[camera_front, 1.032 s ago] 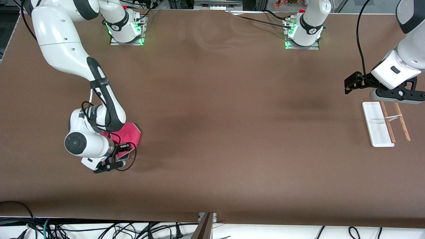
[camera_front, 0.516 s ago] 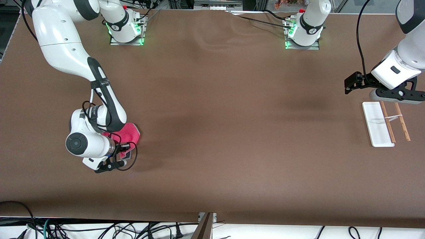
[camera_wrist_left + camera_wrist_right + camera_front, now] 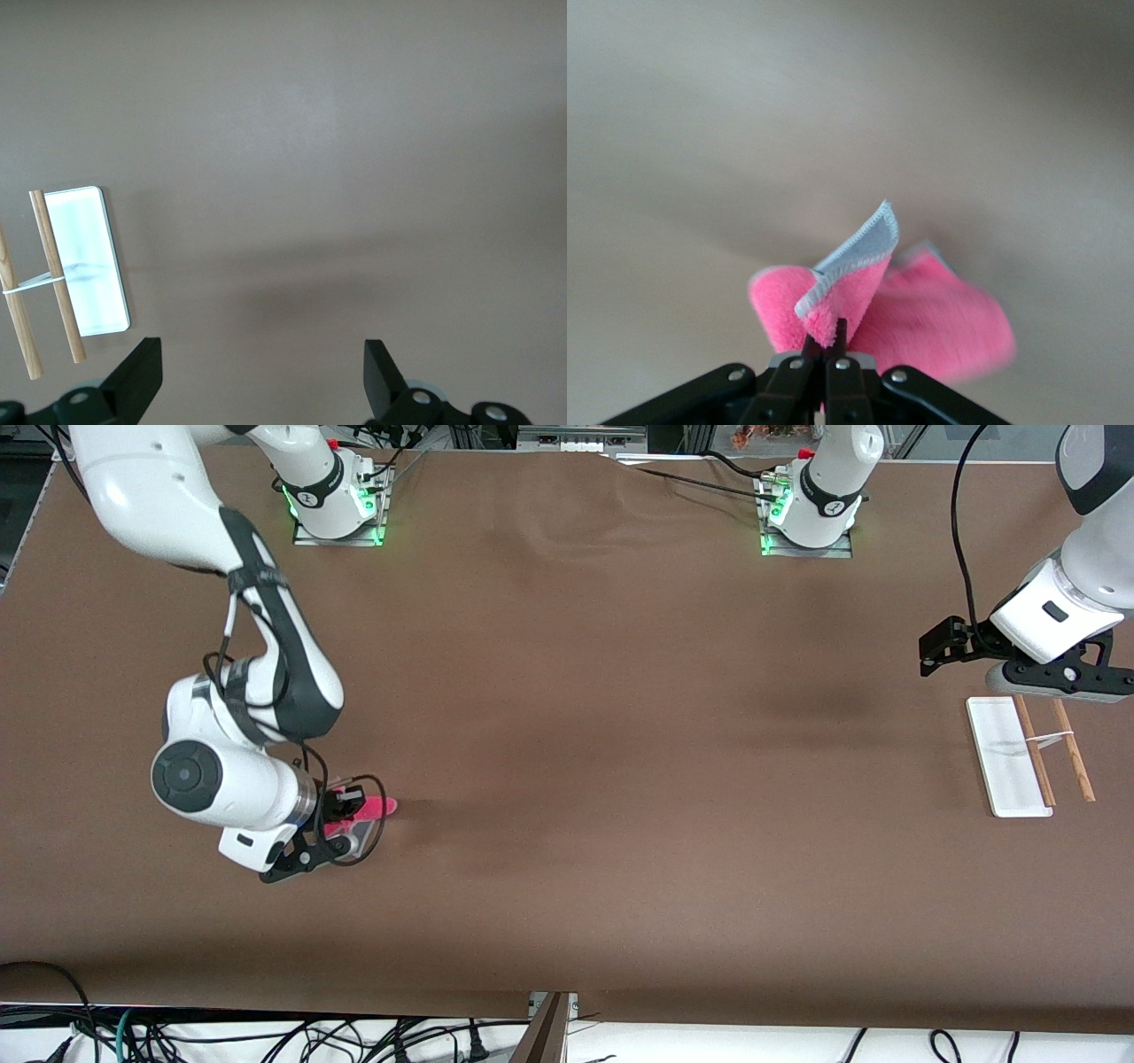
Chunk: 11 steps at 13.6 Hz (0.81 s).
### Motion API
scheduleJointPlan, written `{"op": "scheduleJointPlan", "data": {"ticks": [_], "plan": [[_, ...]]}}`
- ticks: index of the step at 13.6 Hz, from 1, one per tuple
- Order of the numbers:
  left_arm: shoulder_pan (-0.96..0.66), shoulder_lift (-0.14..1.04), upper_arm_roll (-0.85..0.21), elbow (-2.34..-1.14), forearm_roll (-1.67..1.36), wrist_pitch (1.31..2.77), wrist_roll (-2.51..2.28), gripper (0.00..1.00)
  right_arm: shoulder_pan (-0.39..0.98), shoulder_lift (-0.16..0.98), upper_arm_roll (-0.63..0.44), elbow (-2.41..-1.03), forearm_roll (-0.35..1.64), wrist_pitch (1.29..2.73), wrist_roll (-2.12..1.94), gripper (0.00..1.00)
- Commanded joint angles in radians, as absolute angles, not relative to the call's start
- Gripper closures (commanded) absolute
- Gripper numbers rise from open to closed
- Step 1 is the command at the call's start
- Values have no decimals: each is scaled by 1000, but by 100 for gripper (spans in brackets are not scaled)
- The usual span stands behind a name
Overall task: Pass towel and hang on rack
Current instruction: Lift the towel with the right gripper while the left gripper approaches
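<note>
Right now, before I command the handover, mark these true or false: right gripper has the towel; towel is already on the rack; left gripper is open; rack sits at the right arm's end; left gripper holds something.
1. The right gripper is shut on the towel. True.
2. The towel hangs on the rack. False: it is in the right gripper, at the right arm's end.
3. The left gripper is open. True.
4. The rack is at the right arm's end. False: the left arm's end.
5. The left gripper holds something. False: it is empty, beside the rack.

Towel point(image 3: 921, 323): bright pink, thin grey stitched edging. Rack point(image 3: 1005, 766): white base, two light brown wooden rods, thin white crosspiece. Table point(image 3: 620, 691): plain matte brown. Arms white with black joints; jaws black.
</note>
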State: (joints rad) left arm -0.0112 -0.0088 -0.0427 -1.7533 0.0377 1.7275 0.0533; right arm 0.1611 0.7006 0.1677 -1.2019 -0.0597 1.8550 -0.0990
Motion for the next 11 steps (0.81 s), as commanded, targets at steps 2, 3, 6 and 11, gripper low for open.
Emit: {"op": "scheduleJointPlan", "data": {"ticks": [2, 3, 6, 11], "plan": [[-11, -15, -41, -1752, 41, 1729, 74, 0, 238, 683, 207, -1118, -49, 1772, 71, 100], [-11, -15, -41, -1752, 41, 1729, 72, 0, 245, 683, 240, -1117, -51, 1772, 127, 100], [-9, -15, -41, -1752, 41, 1729, 74, 0, 288, 672, 310, -1111, -52, 1785, 288, 100], [-6, 12, -41, -1750, 9, 1701, 83, 0, 391, 669, 318, -1063, -52, 1867, 388, 100]]}}
